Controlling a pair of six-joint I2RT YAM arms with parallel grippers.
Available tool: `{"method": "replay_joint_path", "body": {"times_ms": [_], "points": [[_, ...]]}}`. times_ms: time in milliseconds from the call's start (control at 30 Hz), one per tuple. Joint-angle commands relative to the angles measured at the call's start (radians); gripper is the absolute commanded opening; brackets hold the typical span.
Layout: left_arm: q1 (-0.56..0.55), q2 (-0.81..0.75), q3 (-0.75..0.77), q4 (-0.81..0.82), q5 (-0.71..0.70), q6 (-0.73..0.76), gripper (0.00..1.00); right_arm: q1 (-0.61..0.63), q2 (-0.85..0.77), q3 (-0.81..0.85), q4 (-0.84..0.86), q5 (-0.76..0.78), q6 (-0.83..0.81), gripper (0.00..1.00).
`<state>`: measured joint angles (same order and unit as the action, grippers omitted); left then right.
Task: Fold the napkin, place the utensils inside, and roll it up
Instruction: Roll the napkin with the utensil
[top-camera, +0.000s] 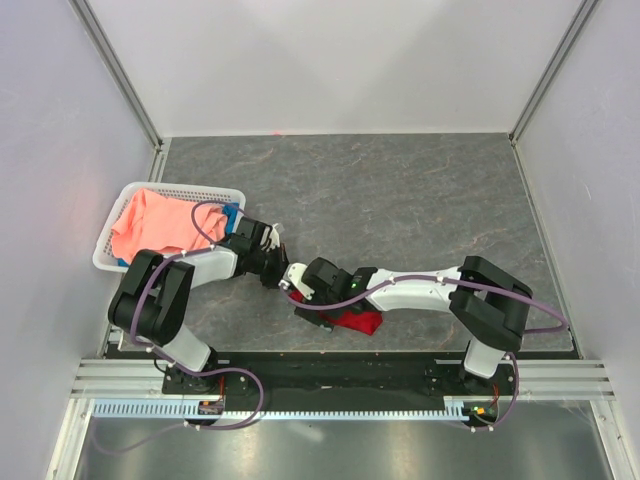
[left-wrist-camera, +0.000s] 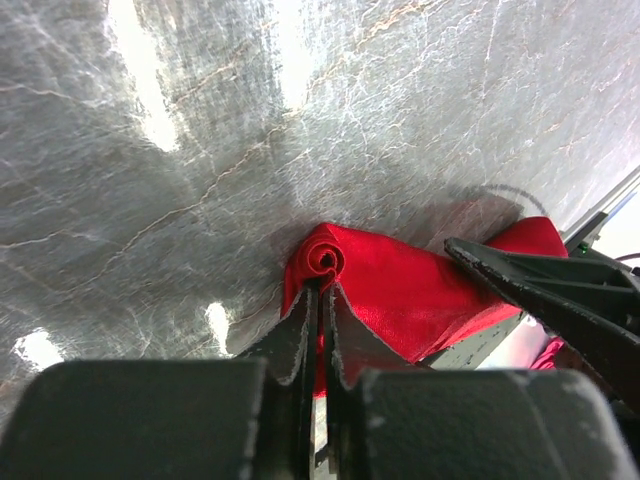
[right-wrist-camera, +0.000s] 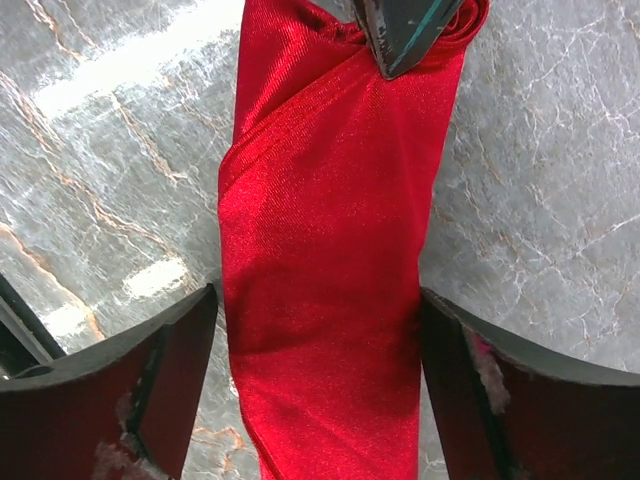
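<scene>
The deep red napkin (top-camera: 357, 322) lies rolled into a tube on the grey table near the front edge. In the left wrist view its spiral end (left-wrist-camera: 325, 255) sits at the tips of my left gripper (left-wrist-camera: 322, 285), which is shut on the cloth with red showing between the jaws. My right gripper (right-wrist-camera: 318, 295) is open, one finger on each side of the roll (right-wrist-camera: 330, 250), not pressing it. From above, the left gripper (top-camera: 287, 278) and the right gripper (top-camera: 318, 300) meet over the roll's left end. The spoon is hidden.
A white basket (top-camera: 120, 215) at the left holds a salmon-pink cloth (top-camera: 155, 222) and a blue cloth (top-camera: 232, 212). The left arm's elbow stands close to the basket. The table's front rail runs just below the napkin.
</scene>
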<state>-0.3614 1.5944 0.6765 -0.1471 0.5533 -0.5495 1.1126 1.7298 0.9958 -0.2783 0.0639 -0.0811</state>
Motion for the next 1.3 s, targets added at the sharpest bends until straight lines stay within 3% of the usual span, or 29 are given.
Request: {"method": "replay_joint_path", "body": {"times_ms": [0, 67, 100, 167, 233, 433, 733, 1100, 1200, 1267], "points": [[-0.002, -0.007, 0.032, -0.039, -0.038, 0.008, 0.15, 0.001, 0.039, 0.003, -0.045, 0.067, 0.044, 0.82], [-0.001, -0.019, 0.043, -0.046, -0.042, 0.005, 0.29, 0.001, 0.039, -0.005, -0.042, 0.076, 0.073, 0.75], [0.001, -0.022, 0.063, -0.052, -0.046, 0.006, 0.34, 0.001, 0.039, -0.014, -0.042, 0.088, 0.081, 0.66], [0.010, -0.033, 0.086, -0.078, -0.046, 0.013, 0.51, 0.000, 0.039, -0.026, -0.036, 0.100, 0.116, 0.58], [0.028, -0.043, 0.124, -0.094, -0.044, 0.020, 0.62, -0.002, 0.036, -0.032, -0.032, 0.108, 0.132, 0.56], [0.093, -0.093, 0.248, -0.198, -0.067, 0.069, 0.82, -0.072, 0.033, -0.042, -0.016, 0.106, 0.185, 0.54], [0.200, -0.146, 0.385, -0.312, -0.038, 0.146, 0.87, -0.295, 0.071, -0.019, 0.016, 0.091, 0.268, 0.51], [0.243, -0.192, 0.457, -0.374, -0.032, 0.240, 0.88, -0.490, 0.255, 0.205, 0.004, 0.041, 0.199, 0.51], [0.248, -0.212, 0.445, -0.374, -0.018, 0.273, 0.89, -0.493, 0.246, 0.239, -0.002, 0.002, 0.167, 0.55], [0.249, -0.231, 0.436, -0.373, 0.003, 0.296, 0.92, -0.491, 0.229, 0.257, -0.007, -0.019, 0.155, 0.65]]}}
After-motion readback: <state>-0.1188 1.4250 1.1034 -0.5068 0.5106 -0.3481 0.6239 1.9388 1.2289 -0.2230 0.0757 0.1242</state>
